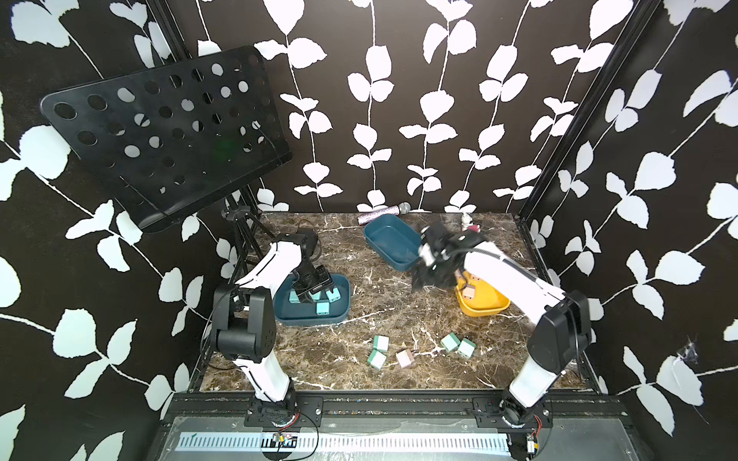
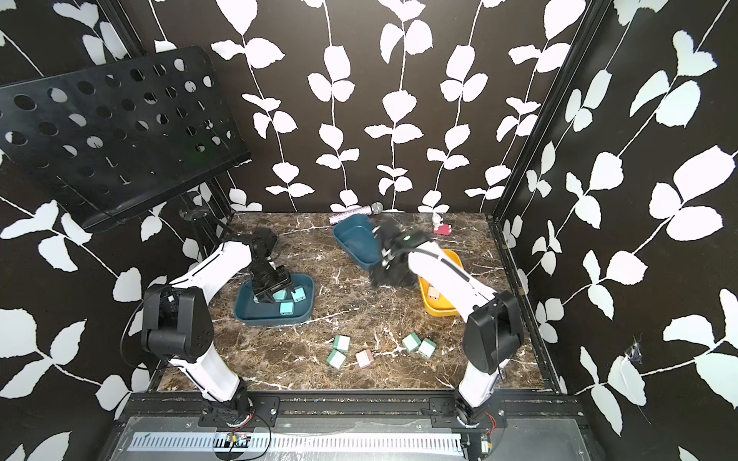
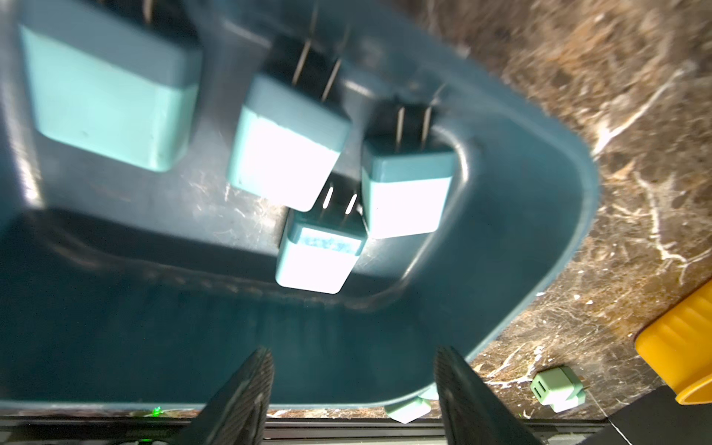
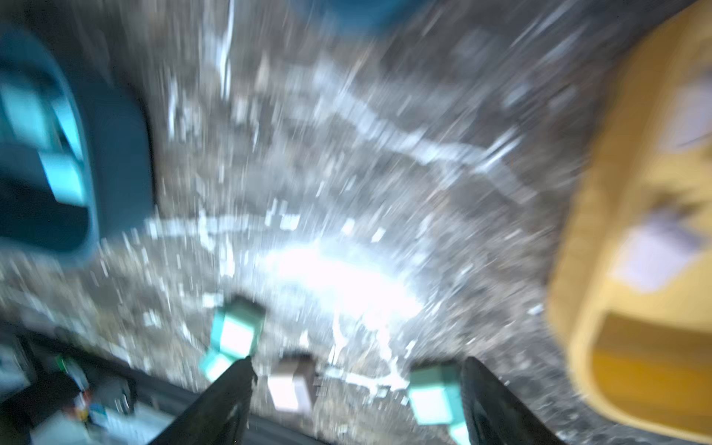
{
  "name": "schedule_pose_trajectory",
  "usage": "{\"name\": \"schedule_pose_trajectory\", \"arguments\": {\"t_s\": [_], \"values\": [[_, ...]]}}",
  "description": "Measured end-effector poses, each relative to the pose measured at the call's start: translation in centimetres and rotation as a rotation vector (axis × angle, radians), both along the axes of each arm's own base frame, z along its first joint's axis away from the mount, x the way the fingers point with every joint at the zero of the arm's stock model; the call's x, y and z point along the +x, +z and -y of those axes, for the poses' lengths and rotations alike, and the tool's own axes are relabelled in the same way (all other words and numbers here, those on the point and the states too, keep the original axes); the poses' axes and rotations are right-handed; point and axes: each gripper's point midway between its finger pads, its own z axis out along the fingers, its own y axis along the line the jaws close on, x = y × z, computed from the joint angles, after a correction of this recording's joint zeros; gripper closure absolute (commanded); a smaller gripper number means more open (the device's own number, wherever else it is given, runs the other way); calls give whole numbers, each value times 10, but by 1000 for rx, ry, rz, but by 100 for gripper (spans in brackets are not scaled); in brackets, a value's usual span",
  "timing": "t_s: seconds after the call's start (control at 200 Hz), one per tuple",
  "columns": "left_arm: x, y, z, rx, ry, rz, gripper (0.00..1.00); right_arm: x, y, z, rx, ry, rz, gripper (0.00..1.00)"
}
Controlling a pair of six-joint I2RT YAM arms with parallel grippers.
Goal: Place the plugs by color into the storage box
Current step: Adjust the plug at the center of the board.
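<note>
Loose at 6 o'clock: four green plugs (image 1: 449,342), one pink plug (image 1: 404,358); left hand (image 3: 352,350) released over blue plugs (image 1: 322,308) in teal tray (image 1: 311,319) at 9; right hand (image 4: 356,362), released and empty by yellow tray (image 1: 481,309) at 3, probably fetches pink plug next, needing square descent.

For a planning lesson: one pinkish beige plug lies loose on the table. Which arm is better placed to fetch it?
Likely right. The right gripper is open and empty, faces the pinkish beige plug, and hovers beside the yellow box holding that colour. The left gripper hangs over the teal tray.
</note>
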Motion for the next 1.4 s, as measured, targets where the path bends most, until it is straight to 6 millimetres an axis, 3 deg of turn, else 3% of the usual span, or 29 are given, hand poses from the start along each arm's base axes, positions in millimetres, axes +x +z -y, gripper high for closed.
{"name": "schedule_pose_trajectory", "arguments": {"t_s": [0.135,0.315,0.485,0.66,0.885,1.041,1.161,1.231,1.301,1.401], "values": [[1,-1,-1,6,-6,-2,31,-62,-41,-4,-77,116,-127,17],[0,-1,-1,8,-5,-5,31,-126,-61,2,-123,254,-204,16],[-2,-1,-2,11,-5,-15,31,-152,-80,7,-143,300,-252,16],[-5,-2,-3,17,-6,-26,31,-165,-95,14,-164,310,-273,15],[-7,-4,-4,21,-6,-35,31,-151,-113,15,-212,292,-252,13],[-8,-3,-4,22,-6,-37,31,-105,-119,24,-254,211,-221,12],[-5,1,-3,21,-7,-31,31,-54,-96,24,-249,153,-120,11],[-4,2,-3,20,-7,-26,31,-35,-77,17,-223,139,-59,11],[-4,2,-3,20,-7,-27,31,-29,-62,7,-181,138,-18,11],[-4,-1,-3,19,-4,-26,31,-41,-48,-2,-126,139,-8,10]]}}
